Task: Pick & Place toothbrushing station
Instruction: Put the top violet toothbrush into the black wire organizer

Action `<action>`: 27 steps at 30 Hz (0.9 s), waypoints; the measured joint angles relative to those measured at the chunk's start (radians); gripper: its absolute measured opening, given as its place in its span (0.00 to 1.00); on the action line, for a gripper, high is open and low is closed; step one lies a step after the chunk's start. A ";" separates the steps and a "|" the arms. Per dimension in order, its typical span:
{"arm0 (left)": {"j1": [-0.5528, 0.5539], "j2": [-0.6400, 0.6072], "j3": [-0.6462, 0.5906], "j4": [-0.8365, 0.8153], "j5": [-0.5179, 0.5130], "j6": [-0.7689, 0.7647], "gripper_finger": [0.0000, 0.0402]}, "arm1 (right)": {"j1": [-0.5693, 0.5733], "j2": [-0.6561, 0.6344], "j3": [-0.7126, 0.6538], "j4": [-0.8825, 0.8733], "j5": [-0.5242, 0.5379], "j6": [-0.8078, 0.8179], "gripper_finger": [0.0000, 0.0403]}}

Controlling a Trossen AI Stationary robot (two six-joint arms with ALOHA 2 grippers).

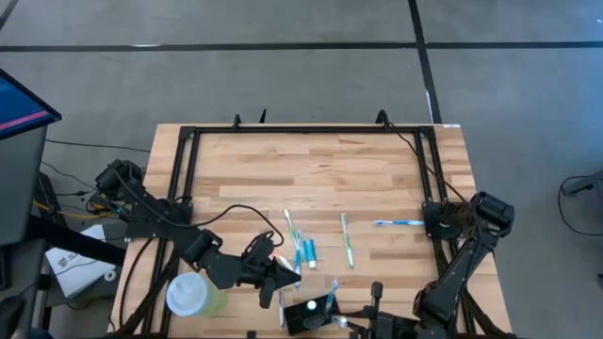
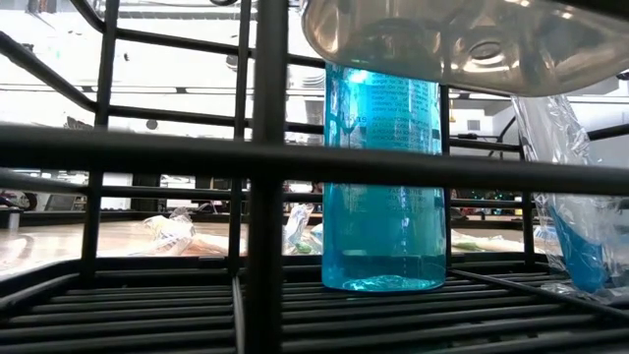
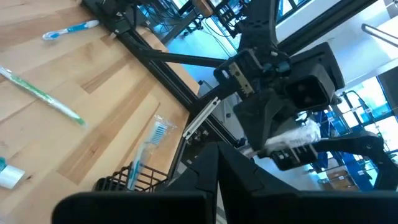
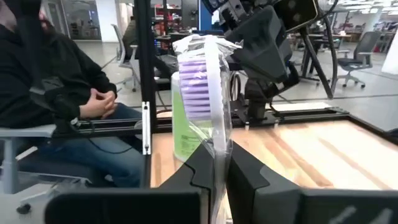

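Note:
The black holder (image 1: 306, 318) stands at the table's near edge, and a blue toothbrush (image 3: 148, 146) leans out of it. Several more toothbrushes lie on the wood: a white-blue one (image 1: 292, 229), a green one (image 1: 347, 240) and a blue one (image 1: 400, 222), with a teal tube (image 1: 306, 251) between them. My right gripper (image 4: 217, 168) hovers just right of the holder, shut on a wrapped toothbrush (image 4: 200, 87) with purple bristles. My left gripper (image 3: 217, 186) is shut just left of the holder, and I see nothing between its fingers. My right gripper pinches the wrapped toothbrush between its two fingers, just below the bristled head (image 4: 214, 146), through the clear wrapper. The fingers lie level and point toward the table's left. The brush stands upright, head above the fingers; its lower end is hidden by the gripper.
A pale green cup (image 1: 193, 296) with a white round lid stands at the near left, beside my left arm. A black frame (image 1: 301, 130) borders the table. A person (image 4: 56, 93) sits beyond the table's left side. The low view is blocked by a rack holding a blue bottle (image 2: 383, 187).

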 joint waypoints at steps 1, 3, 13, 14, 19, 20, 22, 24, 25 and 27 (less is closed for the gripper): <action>0.000 0.000 0.000 0.000 0.000 0.000 0.00 | 0.003 -0.001 -0.001 -0.017 0.002 0.030 0.04; 0.000 0.000 0.000 0.000 0.000 0.000 0.00 | 0.004 -0.001 -0.007 -0.062 0.025 0.075 0.04; 0.000 0.000 0.000 0.001 0.000 -0.009 0.00 | -0.011 0.028 -0.007 -0.132 0.066 0.168 0.04; 0.000 0.000 0.000 0.001 0.000 -0.017 0.00 | -0.010 0.040 -0.007 -0.126 0.065 0.174 0.04; 0.000 0.000 0.000 0.001 0.000 -0.024 0.00 | -0.010 0.099 -0.008 -0.052 0.062 0.194 0.04; 0.000 0.000 0.000 0.001 0.000 -0.024 0.00 | -0.010 0.106 -0.008 -0.036 0.062 0.194 0.04; 0.000 0.000 0.000 0.001 0.000 -0.024 0.00 | -0.010 0.112 -0.008 -0.026 0.062 0.194 0.04; 0.000 0.000 0.000 0.001 0.000 -0.024 0.00 | -0.010 0.112 -0.008 -0.027 0.062 0.194 0.04; 0.000 0.000 0.000 0.001 0.000 -0.024 0.00 | -0.011 0.112 -0.008 -0.034 0.062 0.194 0.04; 0.000 0.000 0.000 0.001 0.000 -0.024 0.00 | -0.013 0.112 -0.008 -0.054 0.062 0.195 0.04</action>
